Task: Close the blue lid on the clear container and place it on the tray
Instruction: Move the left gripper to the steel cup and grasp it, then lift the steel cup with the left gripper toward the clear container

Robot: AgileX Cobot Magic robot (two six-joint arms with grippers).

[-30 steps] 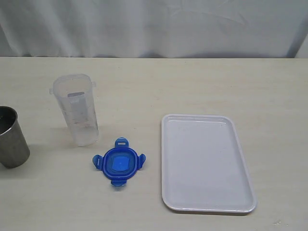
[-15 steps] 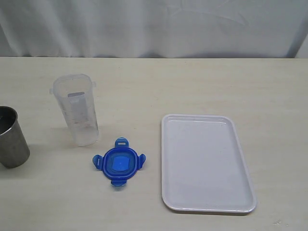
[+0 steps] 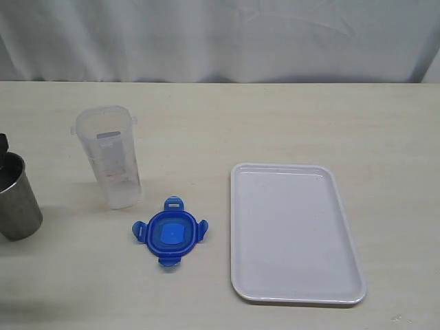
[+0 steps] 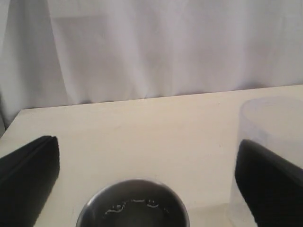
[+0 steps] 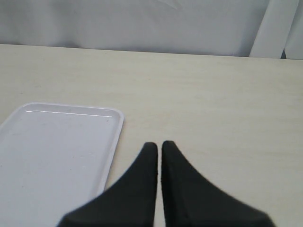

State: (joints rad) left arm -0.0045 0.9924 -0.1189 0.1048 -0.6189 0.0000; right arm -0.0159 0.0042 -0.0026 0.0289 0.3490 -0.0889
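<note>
The clear container [image 3: 110,157] stands upright and uncovered on the table's left side. Just in front of it, to the right, the blue lid [image 3: 169,232] lies flat on the table with its flaps spread. The white tray [image 3: 292,232] lies empty to the right. My left gripper [image 4: 147,177] is open, its dark fingers wide apart above the steel cup, with the clear container [image 4: 270,132] beside one finger. A dark tip of it [image 3: 3,142] shows at the exterior view's left edge. My right gripper [image 5: 159,144] is shut on nothing, held up off the table.
A grey steel cup [image 3: 15,197] stands at the far left, and its rim [image 4: 132,208] fills the space below my left gripper. A white curtain hangs behind the table's far edge.
A dark tip of my left gripper has come into the exterior view at the left edge above the steel cup. The container, lid and tray have not moved.
</note>
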